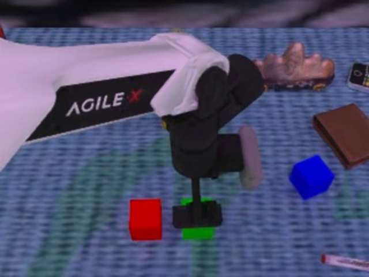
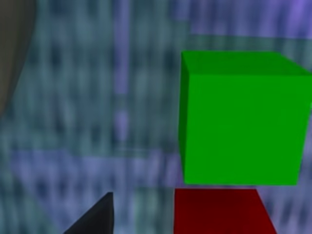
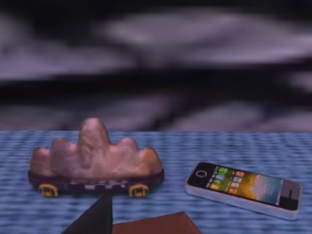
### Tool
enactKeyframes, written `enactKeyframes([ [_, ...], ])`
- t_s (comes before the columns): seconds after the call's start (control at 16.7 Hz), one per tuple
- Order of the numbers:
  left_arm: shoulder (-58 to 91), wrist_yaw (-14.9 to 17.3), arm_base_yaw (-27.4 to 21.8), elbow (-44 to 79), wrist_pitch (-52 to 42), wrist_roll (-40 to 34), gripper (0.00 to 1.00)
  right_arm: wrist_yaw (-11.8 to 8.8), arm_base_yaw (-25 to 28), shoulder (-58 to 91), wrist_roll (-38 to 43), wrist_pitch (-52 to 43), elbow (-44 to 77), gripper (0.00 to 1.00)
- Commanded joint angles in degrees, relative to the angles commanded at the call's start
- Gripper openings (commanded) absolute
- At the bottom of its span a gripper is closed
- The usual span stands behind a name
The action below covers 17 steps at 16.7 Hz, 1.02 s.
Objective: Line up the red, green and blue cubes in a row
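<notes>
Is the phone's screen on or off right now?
On. The phone lies face up on the table near the brown wallet, screen lit with coloured app icons.

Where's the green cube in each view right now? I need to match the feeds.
Top view: green cube near the front edge, just right of the red cube, mostly hidden under the left claw.
Left wrist view: green cube fills the right side, close up.
Right wrist view: not in it.
Shared landmark: the red cube, beside the green one in the top and left wrist views.

On my blue-woven table lie the red cube, green cube, blue cube, a brown wallet, a phone and a rock-like ornament.
</notes>
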Motion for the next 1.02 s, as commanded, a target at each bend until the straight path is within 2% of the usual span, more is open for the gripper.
enactKeyframes([
  [0.18,-5.15,-0.25,2.85,-4.28,3.24,-2.01,1.00,-0.12,1.26,5.06,-0.25,-3.38,4.84,1.00],
  [0.36,-15.09,-0.63,8.04,-13.06,9.08,-5.71,1.00,-0.12,3.32,15.40,-0.73,-9.57,13.54,1.00],
  [1.02,-75.82,-1.56,34.33,-64.51,37.83,-26.34,1.00,0.21,13.39,78.21,-3.45,-41.89,54.58,1.00],
])
